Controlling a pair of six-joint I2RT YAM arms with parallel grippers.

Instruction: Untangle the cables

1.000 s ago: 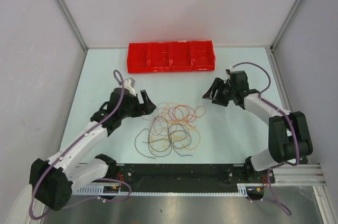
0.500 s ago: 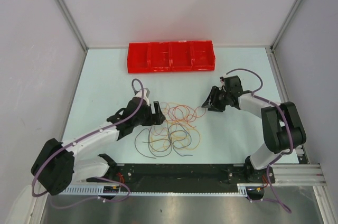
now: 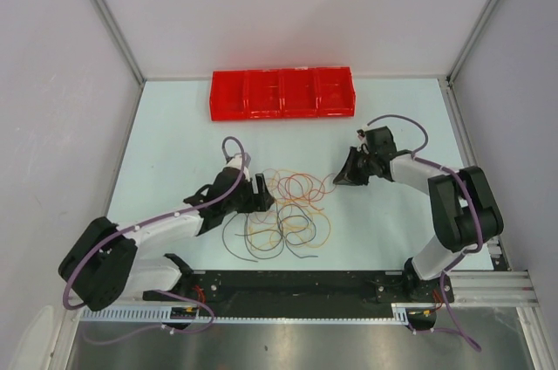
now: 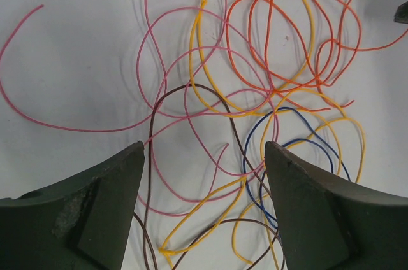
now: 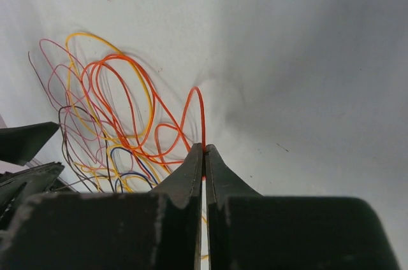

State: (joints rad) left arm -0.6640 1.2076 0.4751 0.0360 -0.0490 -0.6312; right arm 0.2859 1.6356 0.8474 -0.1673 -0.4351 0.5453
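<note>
The thin, floppy cables (image 3: 288, 208) are lying piled on the desk (image 3: 174, 117). The right hand (image 5: 204, 155) is pinching the orange cable (image 5: 203, 117) tight; the left hand (image 4: 203, 149) is hanging open above them. Pulling gently by an end is looking safest.

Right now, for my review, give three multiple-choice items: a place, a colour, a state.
1. Where is the red tray?
A. at the far side of the table, beyond the cables
B. between the arm bases
C. under the left arm

2. Which colour of cable does the right pincer pinch?
A. pink
B. blue
C. orange

3. How is the left pincer?
A. shut on a cable
B. open above the cables
C. out of view

Key: A, the top view shows it past the cables; C, the orange cable runs between the closed jaws; B, its jaws stand apart.
</note>
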